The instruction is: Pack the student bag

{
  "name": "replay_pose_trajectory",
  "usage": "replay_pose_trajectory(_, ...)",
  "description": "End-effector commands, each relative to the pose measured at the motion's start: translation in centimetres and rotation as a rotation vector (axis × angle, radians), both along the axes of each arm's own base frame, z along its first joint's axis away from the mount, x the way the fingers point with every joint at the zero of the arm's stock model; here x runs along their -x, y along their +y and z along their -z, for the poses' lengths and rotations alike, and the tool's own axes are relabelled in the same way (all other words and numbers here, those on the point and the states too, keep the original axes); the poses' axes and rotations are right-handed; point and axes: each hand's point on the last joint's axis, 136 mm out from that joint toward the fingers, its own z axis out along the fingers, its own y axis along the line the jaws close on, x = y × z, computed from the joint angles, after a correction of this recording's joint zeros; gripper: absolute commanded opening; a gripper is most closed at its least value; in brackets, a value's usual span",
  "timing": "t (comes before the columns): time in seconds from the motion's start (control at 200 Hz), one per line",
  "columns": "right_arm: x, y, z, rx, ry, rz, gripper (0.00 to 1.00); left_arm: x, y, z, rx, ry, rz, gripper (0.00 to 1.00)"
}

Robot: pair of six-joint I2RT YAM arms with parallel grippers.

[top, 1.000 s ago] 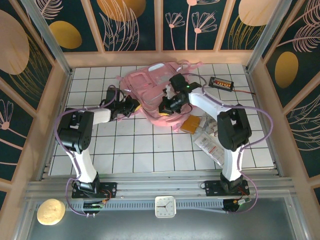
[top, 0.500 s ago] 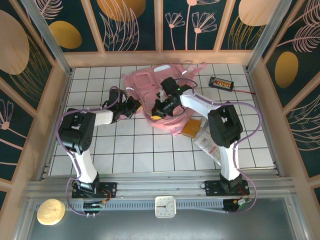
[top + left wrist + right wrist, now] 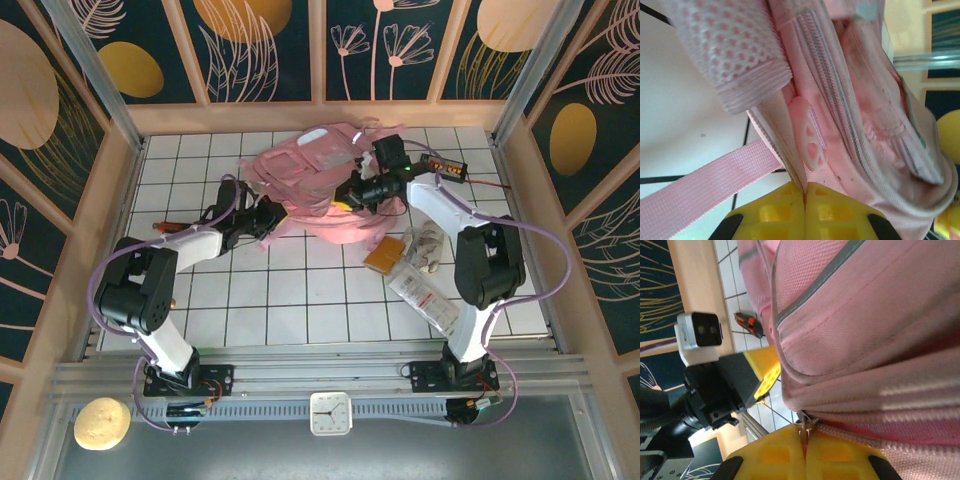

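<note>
White tiles of the surface (image 3: 270, 300) carry, nearest the arm bases on the right, a scatter of supplies outside the bag: a white printed packet (image 3: 425, 292), a flat orange-brown packet (image 3: 383, 254) touching it, and a small pale bundle (image 3: 425, 243) just beyond. Farther in, toward the middle and back of the surface, the pink student bag (image 3: 310, 170) lies slumped on its side with both arms reaching into it. The left tool (image 3: 265, 215) has its yellow fingers pressed together on a thin fold of the bag's fabric beside a pink strap (image 3: 705, 187), apparently anchoring the near-left edge. The right tool (image 3: 350, 197) is likewise closed, pinching the zip pull (image 3: 803, 424) at the end of a zip line on the bag's right side. An orange-and-black pen-like object (image 3: 749, 324) rests on the tiles left of the bag, and a black device (image 3: 443, 166) with an orange display sits near the far right corner. Packing looks to be at the zip stage, though whether the pull is opening or closing the pocket cannot be told. Nothing visible shows what is inside, and the loose items suggest much is left to load.
</note>
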Motion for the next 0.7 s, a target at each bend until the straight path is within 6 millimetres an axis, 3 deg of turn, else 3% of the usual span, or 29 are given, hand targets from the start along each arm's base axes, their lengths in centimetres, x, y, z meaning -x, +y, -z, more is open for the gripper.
replay_pose_trajectory(0.0,-2.6,-1.6,-0.9,0.011,-0.117,0.027,0.0,2.3,-2.3,-1.4,-0.014,-0.017,0.152,0.0)
replay_pose_trajectory(0.15,-3.9,-3.4,0.2,0.05,-0.124,0.057,0.0,3.6,-2.9,-1.2,-0.007,-0.006,0.173,0.0)
replay_pose_trajectory(0.295,-5.5,-5.2,1.0,0.083,-0.126,0.076,0.0,5.4,-5.8,-1.8,-0.009,-0.008,0.26,0.0)
replay_pose_trajectory(0.405,-5.1,-5.8,2.5,0.17,-0.106,0.023,0.0,5.6,-4.8,-2.4,-0.108,-0.026,0.266,0.34)
replay_pose_trajectory(0.475,-4.4,-6.6,3.5,0.254,-0.104,0.007,0.0,4.6,-4.3,-4.8,-0.187,-0.09,0.271,0.49)
replay_pose_trajectory(0.585,-3.4,-7.4,4.4,0.287,-0.093,0.013,0.0,2.9,-3.2,-7.0,-0.349,-0.19,0.29,0.61)
replay_pose_trajectory(0.696,-3.2,-7.5,4.9,0.28,-0.083,0.007,0.0,0.5,-3.8,-8.2,-0.518,-0.349,0.429,0.61)
